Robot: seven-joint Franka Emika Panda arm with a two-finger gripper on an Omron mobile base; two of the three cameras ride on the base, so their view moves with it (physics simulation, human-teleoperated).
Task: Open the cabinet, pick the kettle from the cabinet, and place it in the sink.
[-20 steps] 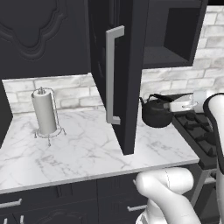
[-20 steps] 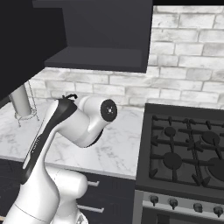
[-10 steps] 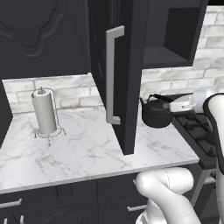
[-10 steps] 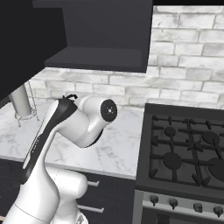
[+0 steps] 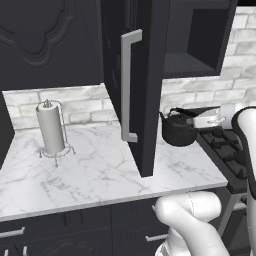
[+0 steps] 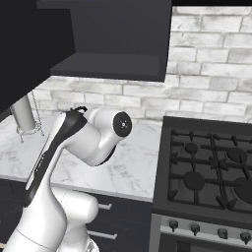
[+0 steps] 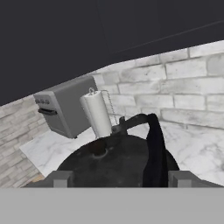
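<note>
- Cabinet (image 5: 145, 75) door is swung wide, edge-on to the left base view, silver bar handle (image 5: 129, 86) facing the camera. Opening step looks done.
- Kettle (image 5: 178, 129) is out of the cabinet, low over the marble counter (image 5: 95, 170), between the open door and the stove (image 5: 225, 150). Can't tell whether it touches the counter or hangs just above.
- Gripper (image 5: 202, 120) comes in from the kettle's stove side, white hand roughly level, reaching toward the door.
- Hand view: kettle (image 7: 118, 162) sits directly ahead of the gripper (image 7: 118, 181), close in, between the two fingertips (image 7: 59, 178). Arched handle runs from the far side of the lid back toward the camera, passing just inside the right-hand tip.
- Finger state: a tip sits on either side of the body and the kettle is apparently off the shelf, so I judge it clamped on the kettle. Contact itself is below the frame edge, so not confirmed.
- Kettle is upright, lid knob up. Spout side is toward the open door, away from the gripper. The handle arch is the only long axis, and it runs along the gripper's line of sight.
- Paper towel holder (image 5: 51, 131) stands well off on the far side of the door; grey toaster (image 7: 65, 107) is behind it in the hand view.
- The sink isn't locatable from here. Key relation for the next move: open door just beside the kettle, so the carry must clear its edge.
</note>
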